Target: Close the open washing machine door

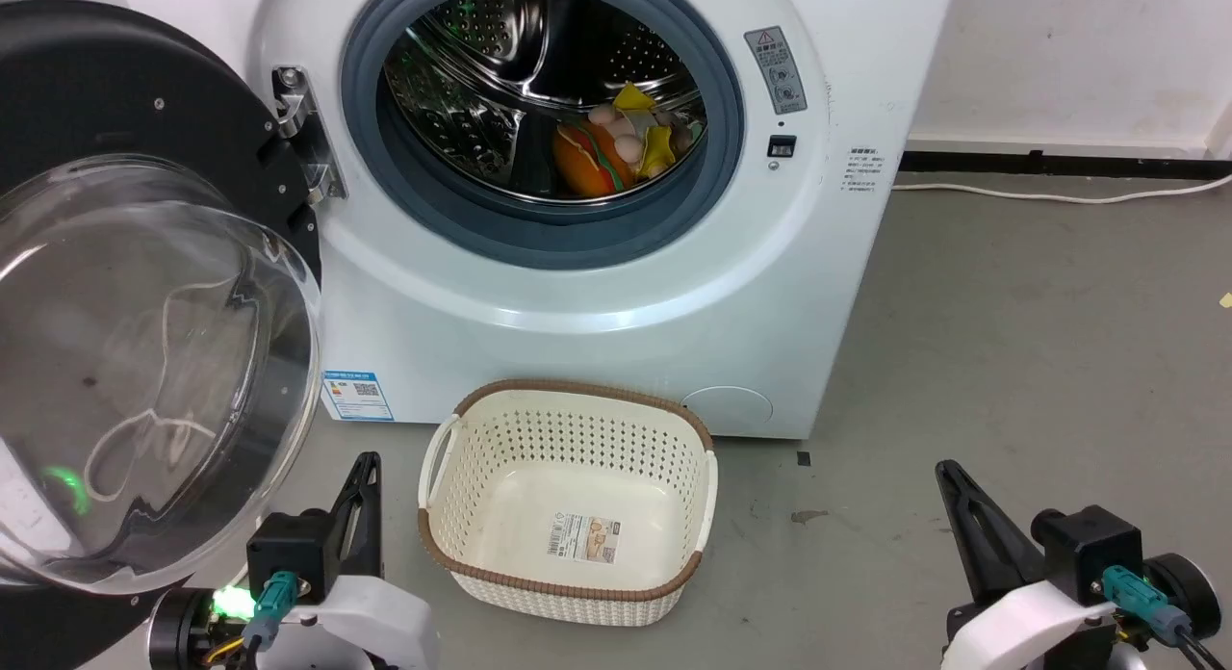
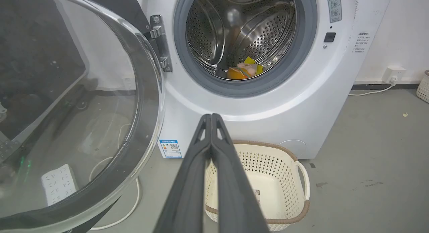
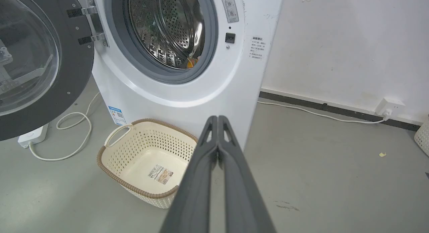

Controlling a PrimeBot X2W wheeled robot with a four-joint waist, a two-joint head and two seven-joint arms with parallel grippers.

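1. The floor point(image 1: 1011, 362) is plain grey and smooth, with a few dark scuffs and stains. A white wall point(image 1: 1059, 54) meets its back edge above a dark skirting strip.
2. A white cable point(image 1: 1059, 196) runs along that back edge to a wall socket point(image 3: 388, 107). A white power strip point(image 3: 32, 136) with a looped cord lies on the floor to the left of the machine.
3. A cream perforated basket point(image 1: 577, 389) with a brown rim stands on the floor just in front of the washing machine point(image 1: 597, 333). A label lies on its bottom.
4. The machine is white and stands at the floor's back edge by the wall. A grey seal point(image 1: 539, 237) rings its steel drum point(image 1: 481, 64), which holds orange and yellow soft things point(image 1: 602, 155). A blue label point(image 1: 356, 396) sits low on its front.
5. The washing machine door point(image 1: 96, 83) hangs wide open at the machine's left on a metal hinge point(image 1: 303, 136), well apart from the opening. It has a glossy black rim and a bulging clear glass bowl point(image 1: 144, 362).
6. The left claw point(image 2: 211, 116) is low beside the door's lower rim, fingers pressed together, holding nothing.
7. The right claw point(image 3: 218, 118) is over the floor right of the basket, also pressed together and empty.
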